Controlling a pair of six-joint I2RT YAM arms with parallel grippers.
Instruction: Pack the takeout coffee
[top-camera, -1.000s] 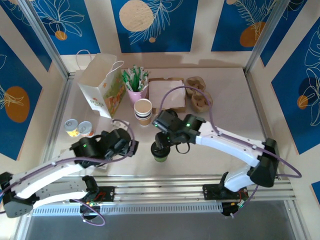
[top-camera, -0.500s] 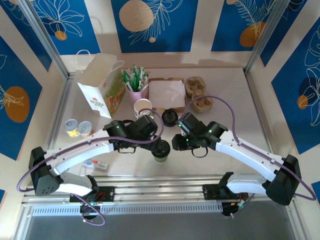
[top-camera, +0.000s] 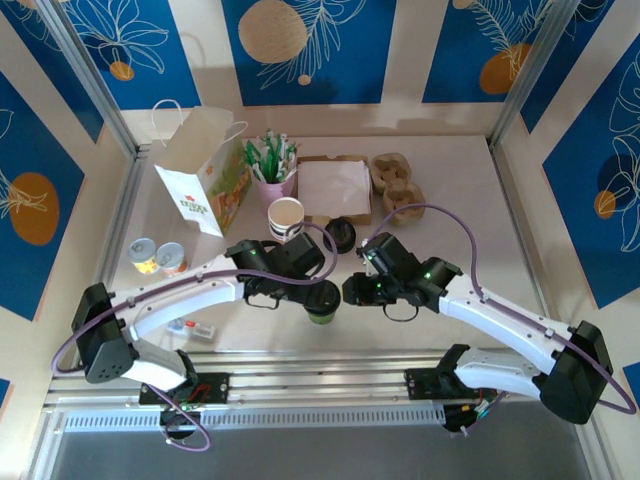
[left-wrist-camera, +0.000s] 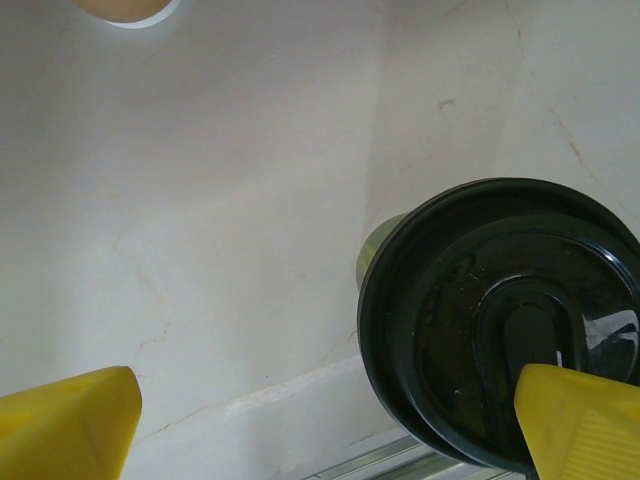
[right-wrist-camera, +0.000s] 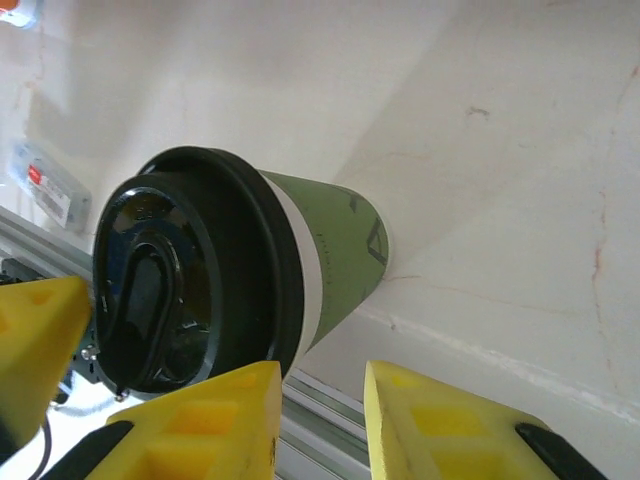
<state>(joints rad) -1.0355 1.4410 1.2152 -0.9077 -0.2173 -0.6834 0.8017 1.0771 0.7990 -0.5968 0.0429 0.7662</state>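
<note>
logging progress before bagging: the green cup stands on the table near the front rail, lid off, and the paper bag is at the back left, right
Not quite: the lid is on. The right wrist view shows the black lid seated on the green cup. The rest holds: it stands on the table near the front rail, and the paper bag is back left.

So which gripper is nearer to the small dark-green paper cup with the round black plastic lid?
Left. The left gripper hovers over the cup, one finger above its lid; the right gripper is beside the cup, to its right, apart.
</note>
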